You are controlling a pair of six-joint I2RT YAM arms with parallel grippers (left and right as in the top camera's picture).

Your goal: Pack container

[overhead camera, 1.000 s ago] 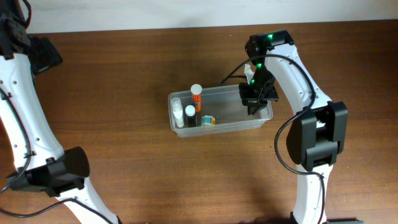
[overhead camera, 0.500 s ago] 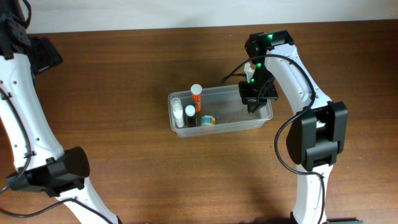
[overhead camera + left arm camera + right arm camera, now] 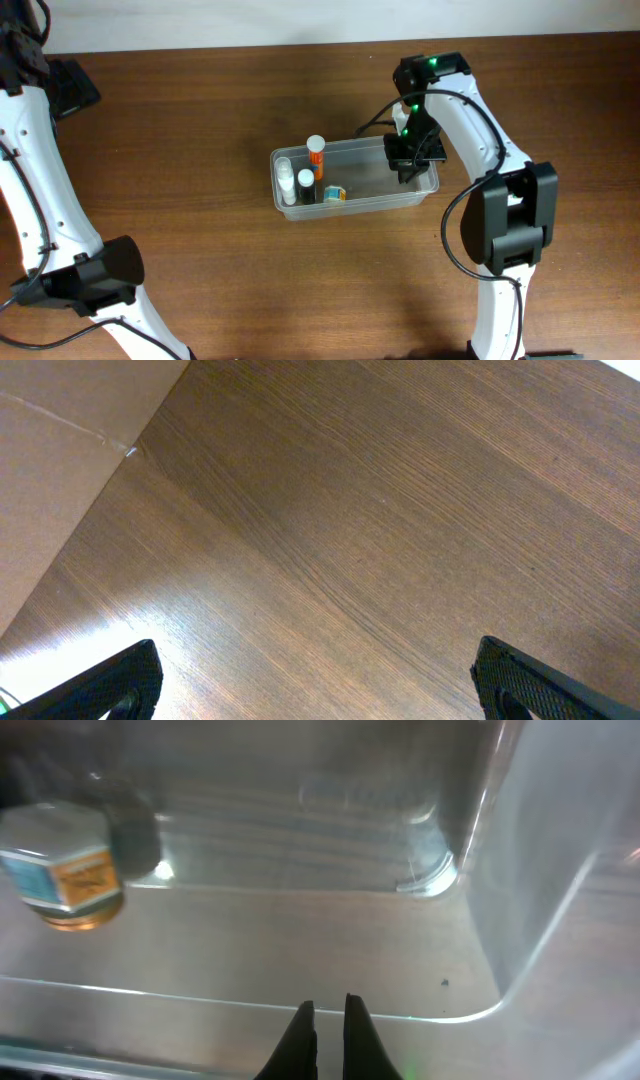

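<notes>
Clear container point(image 3: 352, 200), orange white-capped bottle point(image 3: 316, 157), brown table point(image 3: 200, 120)

The left claw point(image 3: 318, 690) shows only two dark tips at the picture's bottom edge. The small jar point(image 3: 66, 866) left of the right claw point(image 3: 327, 1030) looks blurry.

Our two arms have white link shells joined by bulky black joint housings, with black cables looping along them. A green light glows on our right arm's point(image 3: 470, 130) upper joint, and our fingertips point(image 3: 300, 1038) are slim, dark, tapered.
</notes>
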